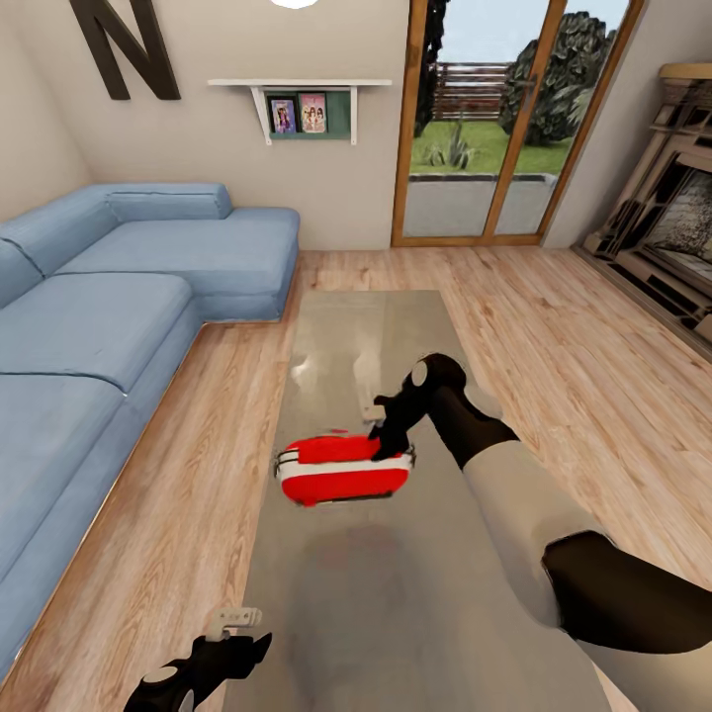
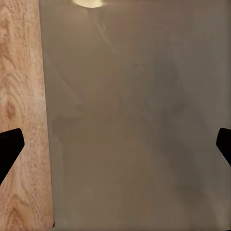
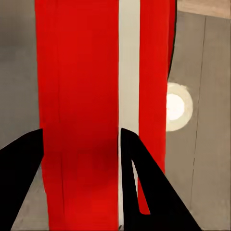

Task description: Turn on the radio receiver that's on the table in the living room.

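Where the radio receiver [image 1: 341, 471] lies, mid-table [image 1: 415, 613] with its long axis across the table's length, the right gripper [image 1: 388, 440] sits directly over its right end, fingers partly closed over the red body in the right wrist view. Far nearer than the left gripper [image 1: 237, 643], whose fingers are parted, it looks best placed to press.

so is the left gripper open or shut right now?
Open. Left gripper shows its fingertips far apart at the frame edges, bare table between them.
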